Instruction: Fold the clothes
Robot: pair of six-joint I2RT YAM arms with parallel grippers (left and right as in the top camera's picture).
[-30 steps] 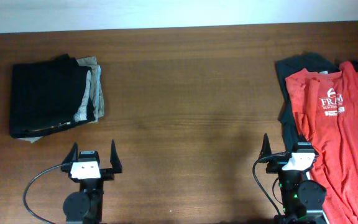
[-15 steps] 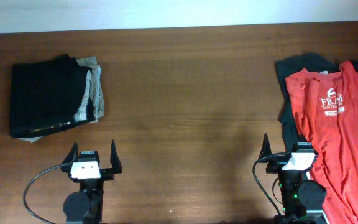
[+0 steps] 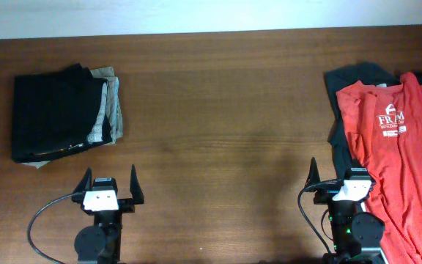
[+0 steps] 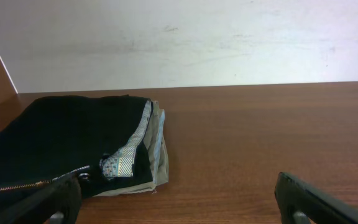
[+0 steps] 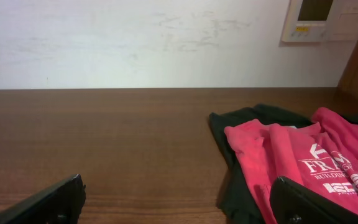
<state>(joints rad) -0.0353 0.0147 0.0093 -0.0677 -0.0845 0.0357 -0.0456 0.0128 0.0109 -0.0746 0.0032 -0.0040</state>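
Sitting roughly partway through, judging by the layout. Seeing one folded stack of black and beige garments (image 3: 64,111) at the far left of the brown wooden table (image 3: 218,110), squared up and looking finished (a patterned blue-and-white inner band is peeking out of the black piece in the left wrist view). Finding, at the right side, a red-orange T-shirt with white chest lettering (image 3: 401,161) lying front-up and unfolded, running off the near right corner of the overhead view, wrinkling around the collar and sleeve. Noticing a rumpled dark garment (image 3: 354,77) lying under it, showing along its left edge and top; both looking left to fold.

Gripping nothing on either side. Resting at the near edge with the left gripper (image 3: 109,176), jaws spread wide and empty, well apart from the stack. Resting likewise with the right gripper (image 3: 337,176), jaws also spread and empty, just beside the shirt's left edge; not managing to tell whether touching the cloth.
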